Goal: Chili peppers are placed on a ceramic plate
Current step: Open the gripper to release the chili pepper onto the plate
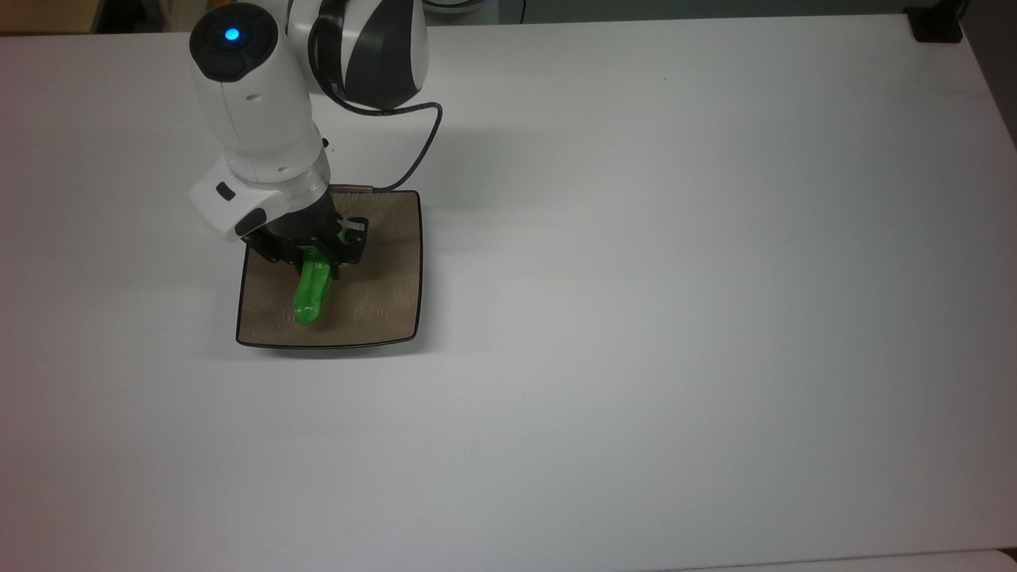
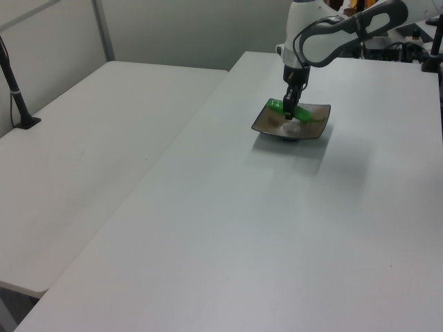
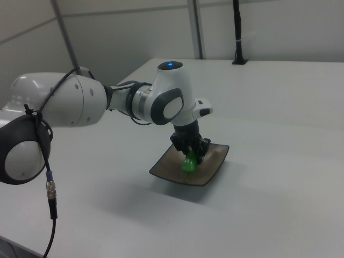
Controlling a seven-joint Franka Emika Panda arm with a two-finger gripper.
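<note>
Chili pepper (image 1: pixel 308 295) (green) clamped in pincer (image 1: pixel 316 256), low over ceramic plate (image 1: pixel 389 310).

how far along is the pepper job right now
Done: the chili pepper has been carried over the ceramic plate. In hand: the gripper is shut around its middle, low inside the plate. Left: open the fingers, let it rest on the plate, and withdraw.

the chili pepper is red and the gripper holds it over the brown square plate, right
Not quite: the chili pepper is bright green, not red, as the top view shows. The rest stands: the gripper holds it over the brown square plate.
</note>
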